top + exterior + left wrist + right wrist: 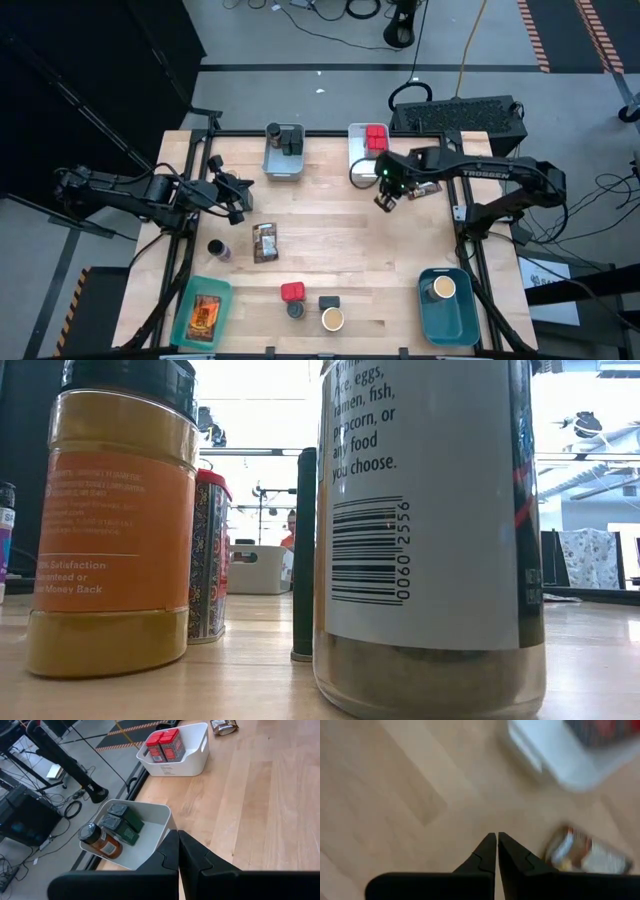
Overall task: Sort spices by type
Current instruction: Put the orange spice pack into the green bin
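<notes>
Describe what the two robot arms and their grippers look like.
Both arms are dark, nearly black, built of slim jointed links. The right arm carries white TROSSEN lettering along its forearm link, and a small green light glows near its wrist. The left arm shows no readable marking. The left gripper and the right gripper each have two matte black fingers tapering to pointed tips, with stepped notches along their inner edges.

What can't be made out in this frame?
- Low view: two close jars, orange-labelled and barcoded, hide most of the table; both are cut off at the top.
- Right wrist view: packet and white bin blurred; print unreadable.
- High view: tin labels in the grey bin too small.
</notes>
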